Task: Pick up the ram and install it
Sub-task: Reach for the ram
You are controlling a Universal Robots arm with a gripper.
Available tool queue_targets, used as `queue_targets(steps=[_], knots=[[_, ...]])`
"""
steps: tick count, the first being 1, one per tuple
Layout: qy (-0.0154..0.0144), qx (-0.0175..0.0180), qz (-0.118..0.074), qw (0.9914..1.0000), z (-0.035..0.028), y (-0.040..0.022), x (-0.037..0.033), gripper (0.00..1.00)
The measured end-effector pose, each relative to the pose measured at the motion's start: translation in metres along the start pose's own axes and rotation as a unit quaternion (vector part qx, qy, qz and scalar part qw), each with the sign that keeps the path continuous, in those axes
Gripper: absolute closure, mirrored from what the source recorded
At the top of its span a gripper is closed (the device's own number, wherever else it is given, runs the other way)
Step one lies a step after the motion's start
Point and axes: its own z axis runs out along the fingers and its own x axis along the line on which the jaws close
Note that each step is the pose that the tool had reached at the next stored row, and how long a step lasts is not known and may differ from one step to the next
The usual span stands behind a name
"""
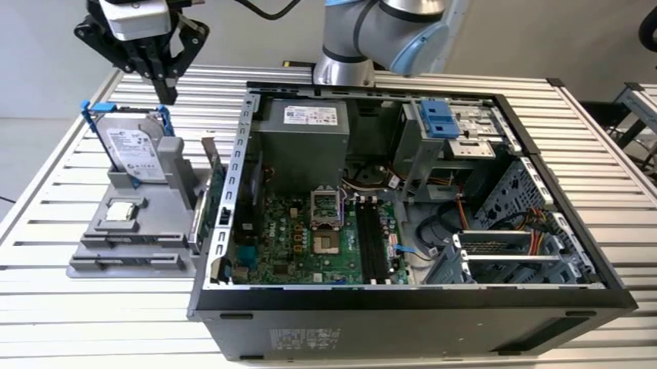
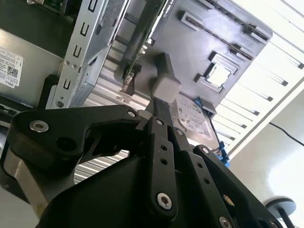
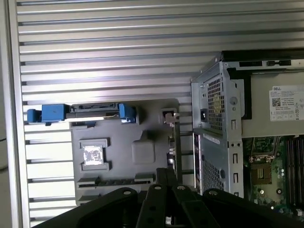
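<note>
A slatted aluminium table (image 1: 103, 307) carries everything. On it lies a large black and grey steel computer case (image 1: 411, 300), its side open and its inside facing up. A grey and pale-blue jointed robot arm (image 1: 380, 31) rises behind the case.

Inside the case, a grey metal power supply (image 1: 303, 150) bears a white label (image 1: 308, 115) with dark print. In front of it lies a green motherboard (image 1: 292, 250) with long black memory slots (image 1: 371, 238). A pale printed sticker (image 1: 303, 338) sits on the case's near outer wall.

Just beside the case, on the exterior view's left, rests a flat grey plastic holder (image 1: 113, 257). A silver hard drive in a blue frame (image 1: 134, 150) stands upright at the holder's far end, and its white label with print faces the camera.

The black two-fingered gripper (image 1: 165, 96) hangs above the hard drive, apart from it. Its fingers are pressed together with nothing between them.

In the first wrist view the long, thin dark ram (image 3: 176, 142) stands on its long edge in the slotted rails at the holder's near end. The gripper is not touching it.

A small square silver processor chip (image 1: 123, 211) lies in a recess on the holder.
</note>
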Motion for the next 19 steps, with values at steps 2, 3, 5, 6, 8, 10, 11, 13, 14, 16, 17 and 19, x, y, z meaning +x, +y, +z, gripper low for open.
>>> queue_targets(steps=[2,3,5,6,8,10,11,13,14,16,17,19], knots=[[0.0000,0.0000,0.000,1.00000,-0.0001,-0.0003,0.0038,1.00],[0.0000,0.0000,0.000,1.00000,-0.0001,-0.0004,0.0057,1.00],[0.0000,0.0000,0.000,1.00000,-0.0002,-0.0007,0.0094,1.00],[0.0000,0.0000,0.000,1.00000,-0.0002,-0.0008,0.0111,1.00],[0.0000,0.0000,0.000,1.00000,-0.0003,-0.0010,0.0142,1.00],[0.0000,0.0000,0.000,1.00000,-0.0004,-0.0012,0.0176,1.00],[0.0000,0.0000,0.000,1.00000,-0.0004,-0.0014,0.0196,1.00],[0.0000,0.0000,0.000,1.00000,-0.0005,-0.0017,0.0244,1.00],[0.0000,0.0000,0.000,1.00000,-0.0006,-0.0019,0.0271,1.00],[0.0000,0.0000,0.000,1.00000,-0.0007,-0.0023,0.0324,1.00],[0.0000,0.0000,0.000,1.00000,-0.0008,-0.0025,0.0351,1.00],[0.0000,0.0000,0.000,1.00000,-0.0009,-0.0029,0.0409,1.00]])
